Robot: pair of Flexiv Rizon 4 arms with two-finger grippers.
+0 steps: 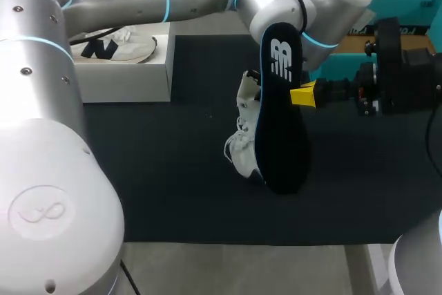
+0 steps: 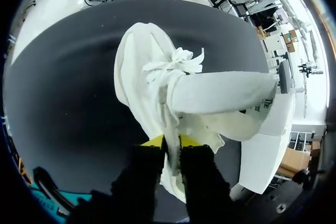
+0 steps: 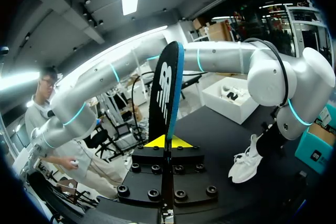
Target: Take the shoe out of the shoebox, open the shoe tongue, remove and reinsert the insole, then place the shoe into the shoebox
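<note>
R hand (image 3: 168, 141) pinches dark blue insole (image 3: 165, 90) upright; L hand (image 2: 170, 141) grips white shoe (image 2: 144, 72).

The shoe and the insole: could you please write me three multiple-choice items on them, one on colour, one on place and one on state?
1. What colour is the shoe in the left gripper?
A) black B) red C) white
2. Where is the insole?
A) inside the shoe B) between the fingers of the right gripper C) under the shoe
3. How is the insole held?
A) upright B) flat C) rolled up

Answers:
1 C: the left wrist view shows a white upper and white laces.
2 B: in the right wrist view both yellow tips clamp its edge.
3 A: it rises straight up from the fingers.
</note>
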